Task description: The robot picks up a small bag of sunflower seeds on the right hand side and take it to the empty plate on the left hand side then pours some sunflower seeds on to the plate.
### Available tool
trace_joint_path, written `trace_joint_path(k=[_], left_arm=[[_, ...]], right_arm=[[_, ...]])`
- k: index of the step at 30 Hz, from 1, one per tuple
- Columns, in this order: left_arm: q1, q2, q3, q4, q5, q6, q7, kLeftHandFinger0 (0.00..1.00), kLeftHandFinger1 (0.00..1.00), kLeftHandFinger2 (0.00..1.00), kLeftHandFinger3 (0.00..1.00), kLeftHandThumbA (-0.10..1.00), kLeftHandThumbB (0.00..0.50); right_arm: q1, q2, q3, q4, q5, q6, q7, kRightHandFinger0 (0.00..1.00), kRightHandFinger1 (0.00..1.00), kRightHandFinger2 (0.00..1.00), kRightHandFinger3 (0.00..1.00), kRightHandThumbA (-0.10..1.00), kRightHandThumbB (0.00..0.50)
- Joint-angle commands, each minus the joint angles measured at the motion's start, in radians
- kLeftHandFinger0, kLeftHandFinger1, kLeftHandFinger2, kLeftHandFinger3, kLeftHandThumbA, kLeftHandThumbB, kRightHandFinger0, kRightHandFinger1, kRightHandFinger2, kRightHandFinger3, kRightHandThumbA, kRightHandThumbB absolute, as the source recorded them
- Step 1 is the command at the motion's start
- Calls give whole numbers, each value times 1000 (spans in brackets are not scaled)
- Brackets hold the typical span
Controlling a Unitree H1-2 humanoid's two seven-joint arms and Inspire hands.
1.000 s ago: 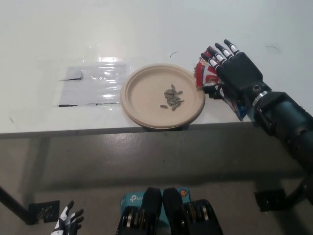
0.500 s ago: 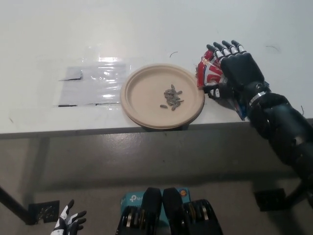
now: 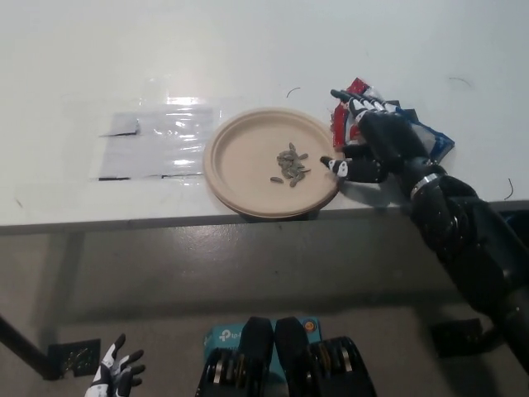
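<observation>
Left hand: your white left hand [image 3: 116, 377] rests at the bottom left corner, below the table edge, fingers spread and holding nothing. It is well apart from everything that matters here.

Plastic sheet: a clear plastic sheet [image 3: 157, 141] lies flat on the white table [image 3: 248, 50], just left of the plate. Not part of the job.

Plate: the tan plate [image 3: 248, 153] sits near the front edge of the table. A small heap of seeds [image 3: 291, 164] already lies a little right of its middle, so you can judge the pour as done, or nearly.

Bag: the red, white and blue bag [image 3: 357, 107] lies on the table just right of the plate rim. Its long axis runs from upper left to lower right, its blue end [image 3: 430, 139] poking out past the back of the hand.

Right hand: your black right hand [image 3: 376, 147] lies over the bag, fingers straight out over its red end, thumb tip above the plate's right rim. It is open and does not grip the bag.

Key relation: the bag is directly under the right hand's fingers, lengthwise along the hand; the left is far off. Lift straight up, clear of the rim.
</observation>
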Motion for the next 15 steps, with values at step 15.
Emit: trace_joint_path(k=[15], left_arm=[[-98, -30, -16, 25, -8, -41, -2, 1000, 1000, 1000, 1000, 1000, 225]], right_arm=[[544, 1, -226, -1402, 370, 5, 10, 1000, 1000, 1000, 1000, 1000, 459]])
